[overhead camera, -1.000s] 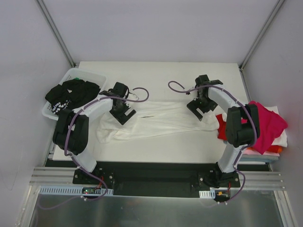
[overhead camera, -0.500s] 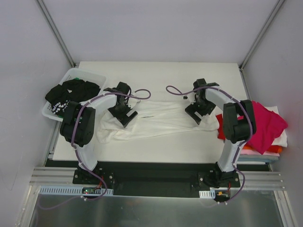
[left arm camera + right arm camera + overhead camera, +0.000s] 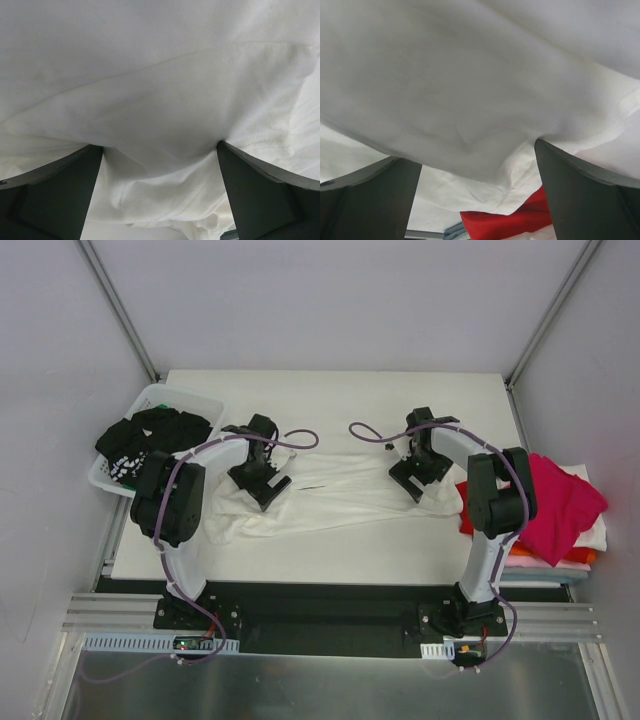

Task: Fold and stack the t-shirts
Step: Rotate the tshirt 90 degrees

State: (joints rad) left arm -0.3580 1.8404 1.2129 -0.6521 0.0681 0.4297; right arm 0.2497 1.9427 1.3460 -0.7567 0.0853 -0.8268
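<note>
A white t-shirt (image 3: 340, 490) lies stretched across the middle of the counter (image 3: 340, 400). The left gripper (image 3: 262, 485) presses down on its left end, jaws spread wide with cloth bunched between them. The right gripper (image 3: 415, 480) sits spread the same way on its right end. A black t-shirt (image 3: 150, 435) fills the basket (image 3: 200, 402) at upper left. A magenta t-shirt (image 3: 565, 500) and a red t-shirt (image 3: 468, 502) lie piled at the right edge.

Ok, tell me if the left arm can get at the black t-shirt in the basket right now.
Probably yes. The black t-shirt lies uncovered atop the white basket, close beside the left gripper, which stands open over the white t-shirt. Nothing stands between them.
</note>
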